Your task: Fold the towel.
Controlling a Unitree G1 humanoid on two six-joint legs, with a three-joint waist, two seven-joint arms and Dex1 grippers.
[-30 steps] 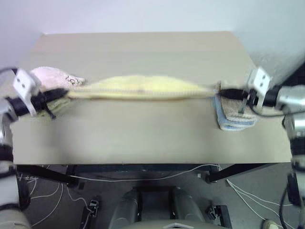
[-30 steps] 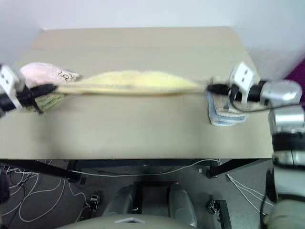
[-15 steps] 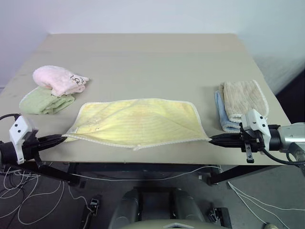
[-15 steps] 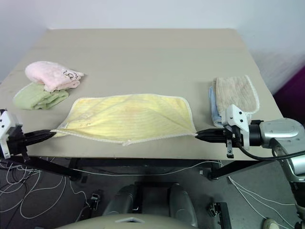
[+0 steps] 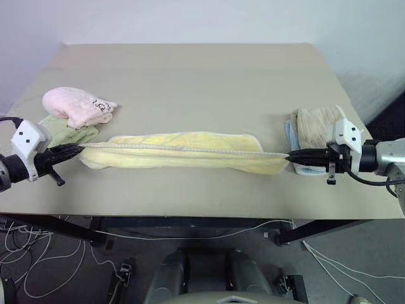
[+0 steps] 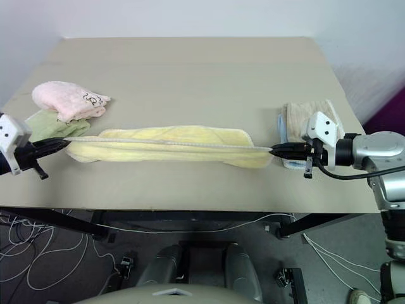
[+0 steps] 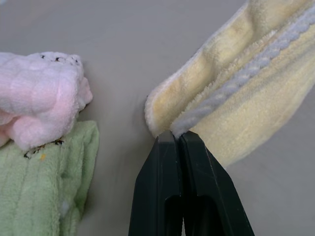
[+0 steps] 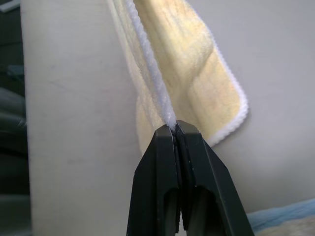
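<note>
- Left eye view: the pale yellow terry-cloth towel with whitish corded edging (image 5: 183,149) lies across the middle of the tan surface (image 5: 202,76), already doubled into a long narrow band. The left end effector (image 5: 74,151) and the right end effector (image 5: 292,156) each pinch one end of its corded edge, pulled taut between them. One lengthwise fold looks made; setting the edge down and the shorter folds appear left to do.
- Right eye view: a pink fluffy towel (image 6: 66,100) sits on a green folded towel (image 6: 41,123) near the left end; a beige towel (image 6: 297,117) on a blue one lies behind the right end effector.
- Left wrist view: the black fingers (image 7: 165,187) are pressed together on the cord where it meets the yellow corner.
- Right wrist view: the fingers (image 8: 167,172) are clamped likewise on the cord.
- Half a second ago the towel hung as a broad open sheet at the near edge; now it is folded over further in.
</note>
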